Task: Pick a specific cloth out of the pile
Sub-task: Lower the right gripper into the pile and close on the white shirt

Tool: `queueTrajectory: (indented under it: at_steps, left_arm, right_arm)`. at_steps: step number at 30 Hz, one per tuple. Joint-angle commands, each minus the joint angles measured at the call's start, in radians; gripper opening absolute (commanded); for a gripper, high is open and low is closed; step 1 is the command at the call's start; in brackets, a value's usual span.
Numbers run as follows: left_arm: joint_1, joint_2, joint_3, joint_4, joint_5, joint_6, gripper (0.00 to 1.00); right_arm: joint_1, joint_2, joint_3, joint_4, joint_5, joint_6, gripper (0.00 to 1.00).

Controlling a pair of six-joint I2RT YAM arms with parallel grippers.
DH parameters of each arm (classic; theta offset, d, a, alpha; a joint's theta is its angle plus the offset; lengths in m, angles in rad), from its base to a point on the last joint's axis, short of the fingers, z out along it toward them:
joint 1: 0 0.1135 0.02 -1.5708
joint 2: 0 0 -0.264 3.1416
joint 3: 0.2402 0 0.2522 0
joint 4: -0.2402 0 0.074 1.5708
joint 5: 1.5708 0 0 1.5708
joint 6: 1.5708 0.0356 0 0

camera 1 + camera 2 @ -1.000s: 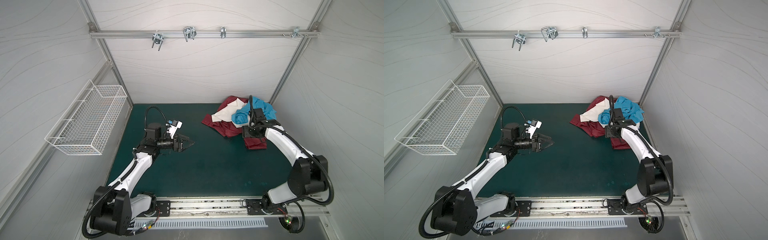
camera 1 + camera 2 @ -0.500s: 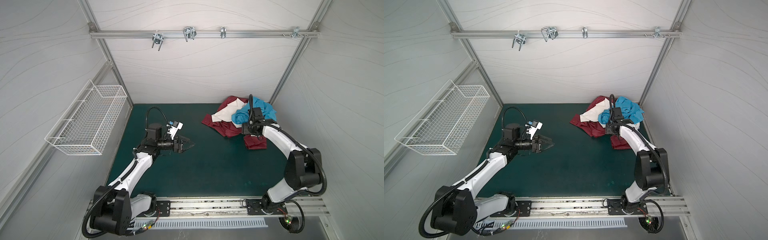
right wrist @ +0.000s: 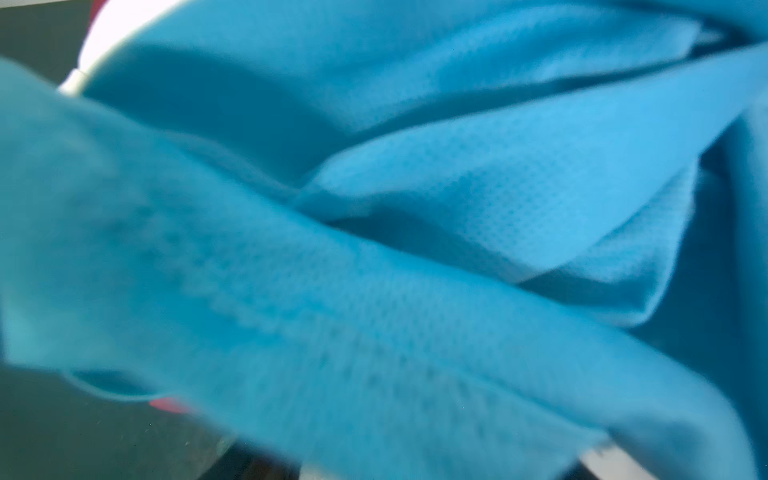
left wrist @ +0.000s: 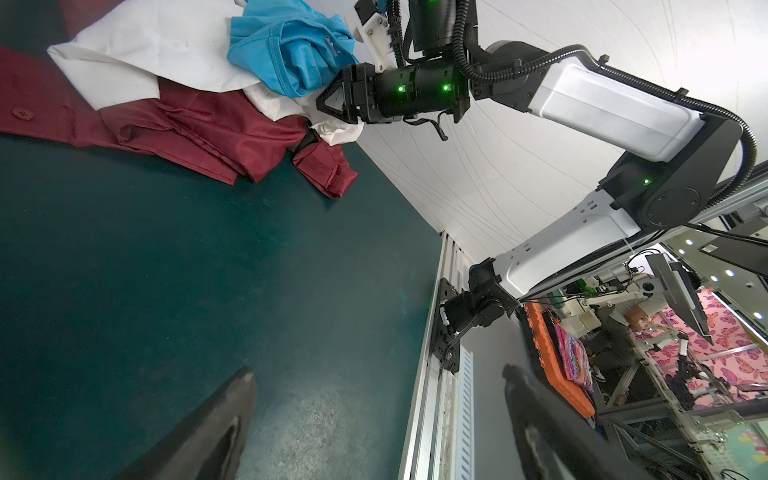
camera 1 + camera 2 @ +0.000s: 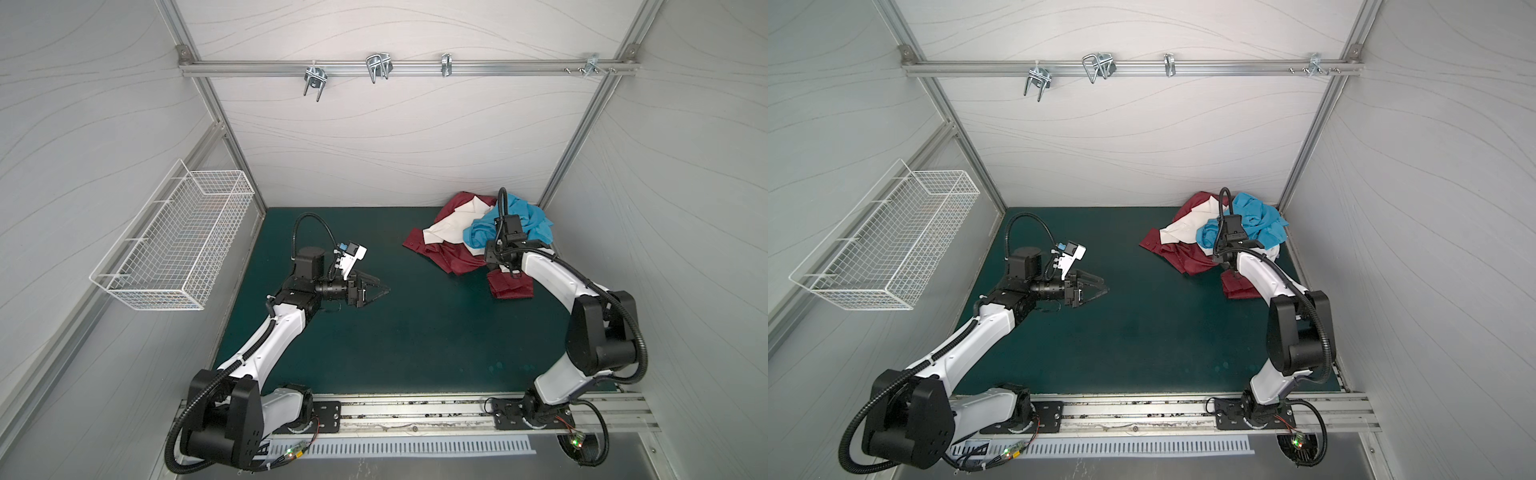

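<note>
I'm holding the right gripper (image 4: 313,122) low at the blue top (image 5: 536,224) in the pile (image 5: 453,257), upper right in both top views; I can't tell whether its jaws have bitten, and the left gripper (image 5: 384,284) hangs open mid-frame, out of the way.

My right pincer (image 5: 505,266) sits at the near edge of the pile (image 5: 453,245), far right on the surface (image 5: 395,353); my left pincer (image 5: 382,286) hangs well apart.

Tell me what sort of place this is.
Most likely a robot test cell in a lab: white panel walls on an aluminium frame, two robot arms bolted to a rail beside a green mat, and, in the left wrist view, more equipment beyond the open front.
</note>
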Motion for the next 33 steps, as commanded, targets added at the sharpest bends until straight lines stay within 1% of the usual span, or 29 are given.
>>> queueTrajectory:
  at_steps: [1,3,5,7,14,17,19,24,26,33]
  left_arm:
    - [-0.006,0.006,0.047,0.007,0.029,0.024,0.94]
    - [-0.006,0.008,0.047,0.007,0.029,0.025,0.94]
    - [-0.006,0.009,0.047,0.006,0.030,0.028,0.95]
    - [-0.006,0.010,0.048,0.004,0.032,0.031,0.94]
    - [-0.007,0.013,0.048,0.004,0.036,0.033,0.94]
    - [-0.007,0.011,0.048,0.004,0.037,0.036,0.95]
    - [-0.007,0.011,0.048,0.002,0.037,0.039,0.95]
    - [-0.007,0.004,0.051,-0.010,0.036,0.047,0.95]
    - [-0.009,0.000,0.051,-0.013,0.037,0.051,0.95]
    - [-0.018,-0.021,0.050,-0.022,0.035,0.059,0.95]
  right_arm:
    - [-0.004,0.020,-0.028,0.040,0.043,0.032,0.64]
    - [-0.003,0.020,-0.046,0.069,0.051,0.038,0.61]
    - [-0.002,0.020,-0.060,0.093,0.058,0.046,0.53]
    - [-0.001,0.025,-0.066,0.107,0.077,0.049,0.48]
    - [0.010,0.020,-0.087,0.168,0.117,0.059,0.47]
    - [0.017,0.023,-0.085,0.182,0.131,0.060,0.44]
    - [0.019,0.027,-0.078,0.181,0.134,0.064,0.35]
    - [0.030,0.005,-0.072,0.160,0.155,0.067,0.06]
    - [0.037,-0.028,-0.074,0.150,0.172,0.059,0.00]
    - [0.041,-0.173,-0.053,0.084,0.190,0.039,0.00]
